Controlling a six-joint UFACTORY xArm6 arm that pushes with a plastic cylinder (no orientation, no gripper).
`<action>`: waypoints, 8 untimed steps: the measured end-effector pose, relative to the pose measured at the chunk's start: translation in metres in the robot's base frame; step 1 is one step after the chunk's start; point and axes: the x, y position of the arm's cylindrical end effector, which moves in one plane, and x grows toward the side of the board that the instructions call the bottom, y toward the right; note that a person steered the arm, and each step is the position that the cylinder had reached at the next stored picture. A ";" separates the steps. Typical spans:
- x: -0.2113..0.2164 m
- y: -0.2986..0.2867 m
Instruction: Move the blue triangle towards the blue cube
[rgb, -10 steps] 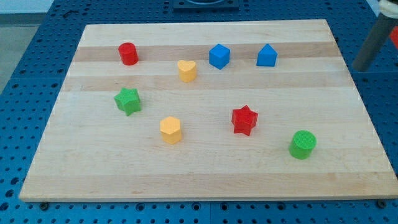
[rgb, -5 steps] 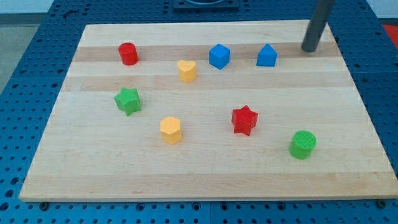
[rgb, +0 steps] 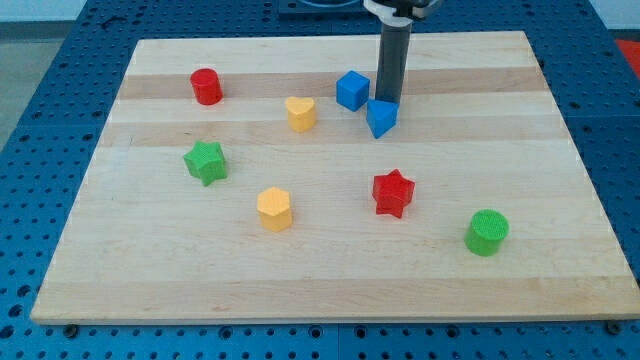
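The blue triangle (rgb: 381, 118) lies near the top middle of the wooden board (rgb: 560, 180), just below and to the right of the blue cube (rgb: 352, 90). Hardly any gap separates the two. My tip (rgb: 387, 101) stands right at the triangle's upper edge, touching it, and just to the right of the cube. The dark rod rises from there to the view's top.
A yellow heart (rgb: 300, 113) lies left of the cube, a red cylinder (rgb: 206, 86) at top left. A green star (rgb: 205, 161), a yellow hexagon (rgb: 274, 209), a red star (rgb: 393, 192) and a green cylinder (rgb: 486, 232) lie lower down.
My rod swept from the board's right edge leftward to the blue triangle. The triangle has slid left and down, ending close beside the blue cube.
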 end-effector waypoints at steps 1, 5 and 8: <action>0.000 0.033; 0.057 0.017; 0.040 -0.003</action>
